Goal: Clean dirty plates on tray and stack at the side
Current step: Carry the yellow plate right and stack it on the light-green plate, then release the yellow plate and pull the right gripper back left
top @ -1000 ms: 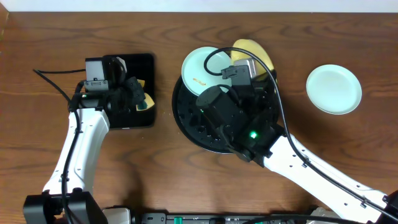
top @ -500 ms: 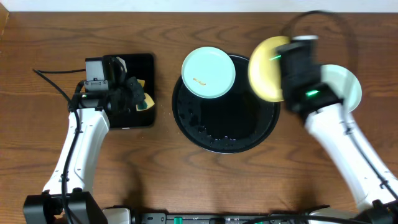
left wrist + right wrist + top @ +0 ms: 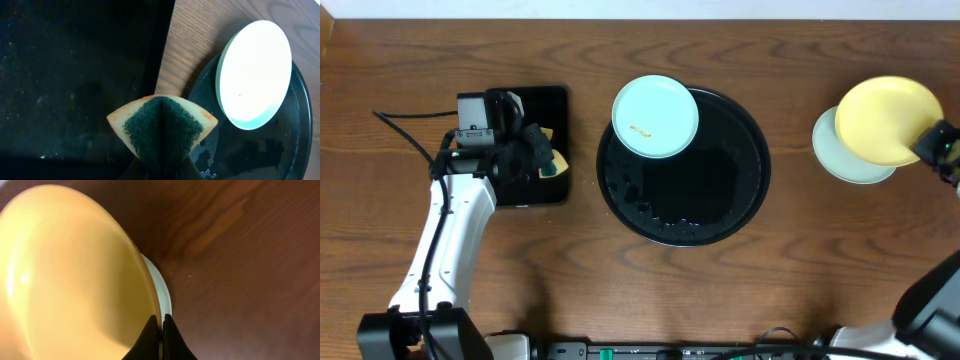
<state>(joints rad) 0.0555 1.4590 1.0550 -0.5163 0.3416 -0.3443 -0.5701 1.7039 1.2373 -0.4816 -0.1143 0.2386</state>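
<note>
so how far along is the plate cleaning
One mint plate lies at the side. The right fingers pinch the yellow plate over it, not yet released. To do: the smudged plate on the tray; the left fingers hold the sponge ready.

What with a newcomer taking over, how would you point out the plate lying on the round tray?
Find the big round black tray mid-table. On its far-left rim lies a pale mint-blue plate. It alone is on the tray and bears a small brown smudge; the other mint plate lies at the far right, beneath the yellow plate.
</note>
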